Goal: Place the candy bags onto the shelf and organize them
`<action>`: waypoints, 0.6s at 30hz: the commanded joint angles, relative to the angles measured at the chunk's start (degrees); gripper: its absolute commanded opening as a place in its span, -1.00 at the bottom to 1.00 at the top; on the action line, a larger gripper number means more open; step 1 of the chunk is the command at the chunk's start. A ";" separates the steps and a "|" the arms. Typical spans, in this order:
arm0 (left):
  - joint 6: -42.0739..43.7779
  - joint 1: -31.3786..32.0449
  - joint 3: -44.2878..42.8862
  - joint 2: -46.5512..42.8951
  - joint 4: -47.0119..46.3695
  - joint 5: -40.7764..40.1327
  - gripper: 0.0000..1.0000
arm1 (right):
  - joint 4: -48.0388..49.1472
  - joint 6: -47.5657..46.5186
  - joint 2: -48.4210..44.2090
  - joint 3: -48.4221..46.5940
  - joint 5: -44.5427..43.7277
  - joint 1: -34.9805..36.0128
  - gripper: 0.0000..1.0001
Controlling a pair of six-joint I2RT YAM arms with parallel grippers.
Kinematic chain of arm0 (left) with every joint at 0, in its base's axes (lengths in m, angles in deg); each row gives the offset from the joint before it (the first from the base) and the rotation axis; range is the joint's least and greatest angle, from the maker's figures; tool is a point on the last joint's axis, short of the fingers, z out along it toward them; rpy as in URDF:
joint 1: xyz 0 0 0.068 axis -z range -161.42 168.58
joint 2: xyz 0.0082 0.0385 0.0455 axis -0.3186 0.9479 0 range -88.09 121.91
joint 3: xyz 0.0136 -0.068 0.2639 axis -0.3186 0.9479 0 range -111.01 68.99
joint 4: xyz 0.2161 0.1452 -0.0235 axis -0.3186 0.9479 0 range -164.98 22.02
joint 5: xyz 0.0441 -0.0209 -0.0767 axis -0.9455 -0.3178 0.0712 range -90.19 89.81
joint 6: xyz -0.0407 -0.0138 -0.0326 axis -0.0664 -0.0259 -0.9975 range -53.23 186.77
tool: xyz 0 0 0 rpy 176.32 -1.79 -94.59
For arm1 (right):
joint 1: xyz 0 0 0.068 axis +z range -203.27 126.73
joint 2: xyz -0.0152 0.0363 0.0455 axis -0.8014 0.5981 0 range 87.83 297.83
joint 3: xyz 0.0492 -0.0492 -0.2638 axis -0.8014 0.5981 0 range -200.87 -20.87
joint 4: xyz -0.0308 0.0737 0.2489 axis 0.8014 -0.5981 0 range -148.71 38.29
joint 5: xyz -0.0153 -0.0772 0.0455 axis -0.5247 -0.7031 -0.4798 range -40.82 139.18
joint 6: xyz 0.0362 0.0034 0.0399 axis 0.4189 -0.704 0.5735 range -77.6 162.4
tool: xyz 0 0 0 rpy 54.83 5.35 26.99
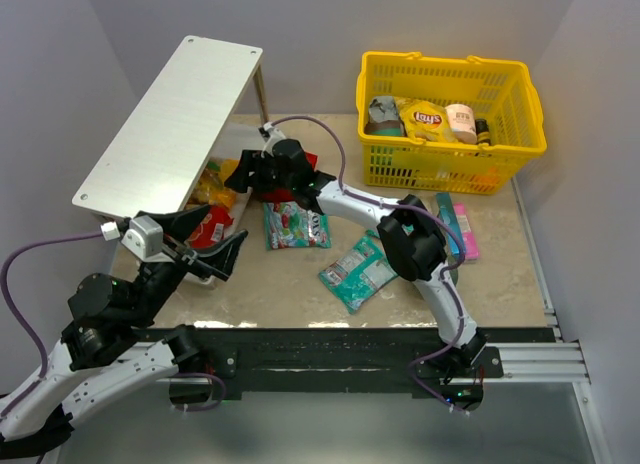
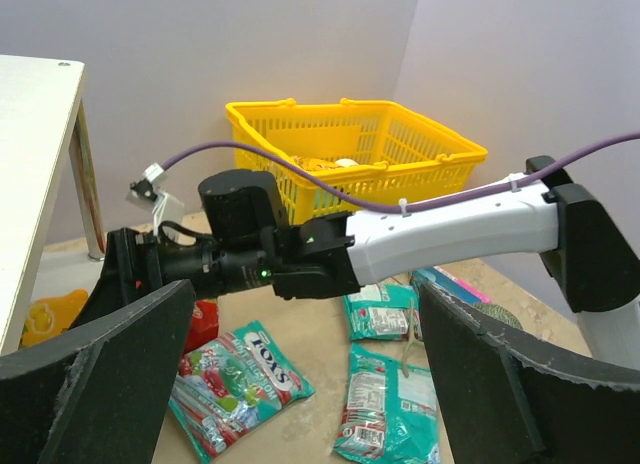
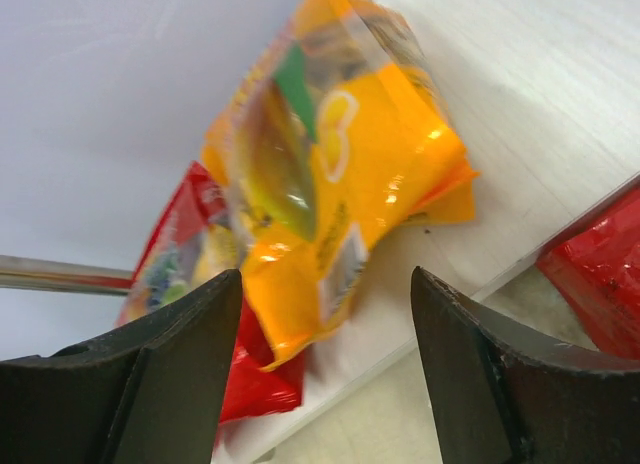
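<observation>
The left gripper (image 1: pixel 220 236) hovers just off the near end of the shelf (image 1: pixel 170 114), its two black fingers spread wide with nothing between them. On the beige stone-patterned table (image 1: pixel 290 299), out from the shelf's open side, lie three flat glossy candy bags: two mint-teal packets (image 1: pixel 352 276), overlapping, and nearer the shelf one green-white Fox's bag (image 1: pixel 295 226) with red print. A slim teal-and-pink pack (image 1: pixel 452 224) lies farther out from the shelf.

The right gripper (image 3: pixel 325 284) reaches in under the shelf's top board, jaws parted and gripping nothing. A crinkled yellow-orange bag (image 3: pixel 340 174) lies on the white lower tier just ahead of the fingertips (image 3: pixel 215 294). A red bag (image 3: pixel 190 254) is tucked behind it, touching, and a second red bag (image 3: pixel 600 274) shows at the tier's edge.

The shelf is a long white board with a fine grain, corner screws and thin metal legs. Beyond its far end stands one yellow plastic lattice basket (image 1: pixel 445 169) holding a Lay's chip bag (image 1: pixel 422 119).
</observation>
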 commanded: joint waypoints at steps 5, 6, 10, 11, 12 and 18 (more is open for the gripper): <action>0.98 -0.09 0.42 -0.71 -1.53 -0.60 0.99 | -0.28 -1.40 -5.26 3.44 -1.92 -0.38 0.45; 0.98 -0.09 0.42 -0.71 -1.44 -0.60 0.99 | -0.29 -1.40 -5.09 3.44 -2.01 -0.38 0.44; 0.98 -0.27 0.51 -0.71 -1.53 -0.60 0.99 | -0.11 -0.96 -2.55 2.30 -2.97 -0.38 0.26; 0.98 -0.27 0.60 -0.62 -1.53 -0.60 0.99 | -0.37 -0.96 -1.93 0.99 -3.32 -0.38 0.21; 0.98 -0.27 0.69 -0.53 -1.53 -0.60 0.99 | -0.29 -0.87 -1.14 0.20 -3.50 -0.47 0.04; 0.89 -0.45 0.77 -0.27 -1.44 -0.60 0.99 | -2.22 -0.09 4.67 -5.61 -5.08 -0.82 -0.42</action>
